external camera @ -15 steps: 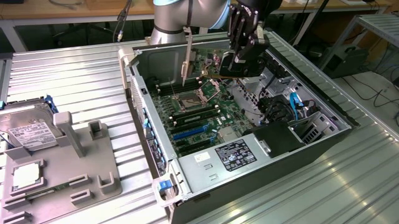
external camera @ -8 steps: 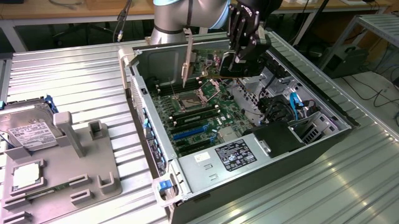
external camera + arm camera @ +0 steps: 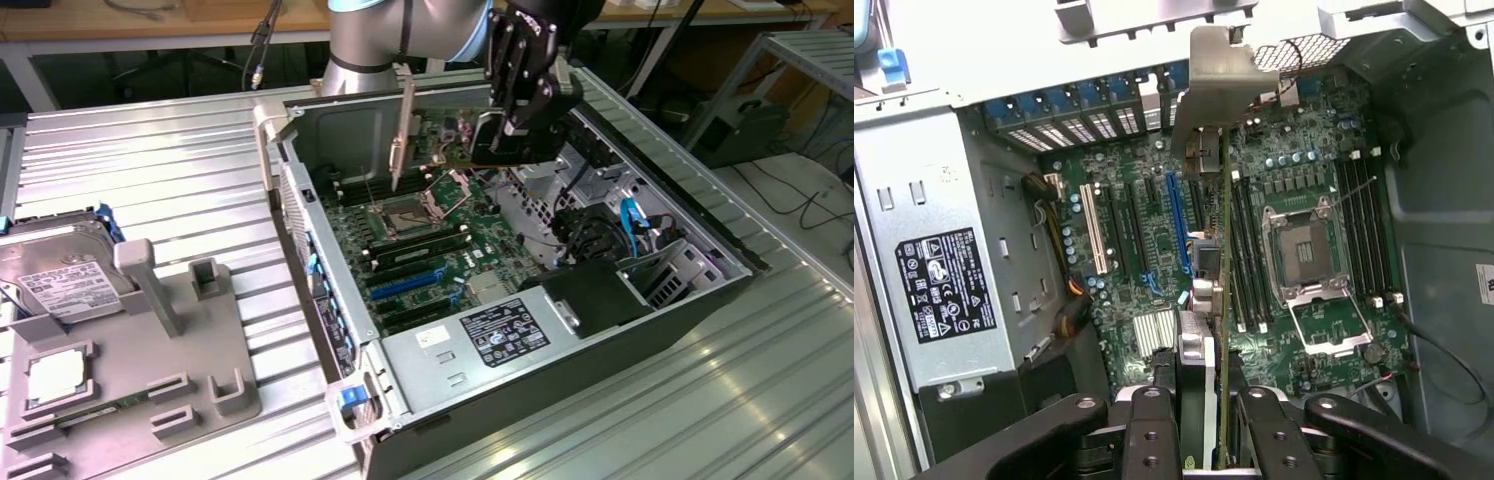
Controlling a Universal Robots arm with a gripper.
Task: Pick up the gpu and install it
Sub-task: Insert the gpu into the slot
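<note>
The gpu point(image 3: 443, 128) hangs on edge above the open computer case point(image 3: 694, 215), its silver end bracket point(image 3: 400, 125) pointing down toward the motherboard point(image 3: 427, 245). My gripper point(image 3: 511, 135) is shut on the card's end opposite the bracket. In the wrist view the gpu point(image 3: 1222, 250) appears edge-on between my black fingers point(image 3: 1152, 425), with the gripper point(image 3: 1209, 425) clamped on it and the bracket point(image 3: 1216, 80) at the case's slot wall. The card hovers over the board between the blue expansion slot point(image 3: 1176, 225) and the memory slots, apart from the board.
An empty CPU socket point(image 3: 404, 212) and a power supply point(image 3: 501, 330) sit inside the case. On the exterior view's left, a grey fixture point(image 3: 160, 400) holds a silver hard drive point(image 3: 60, 270) and a small square CPU chip point(image 3: 54, 378). Blue cables point(image 3: 627, 220) lie by the drive bay.
</note>
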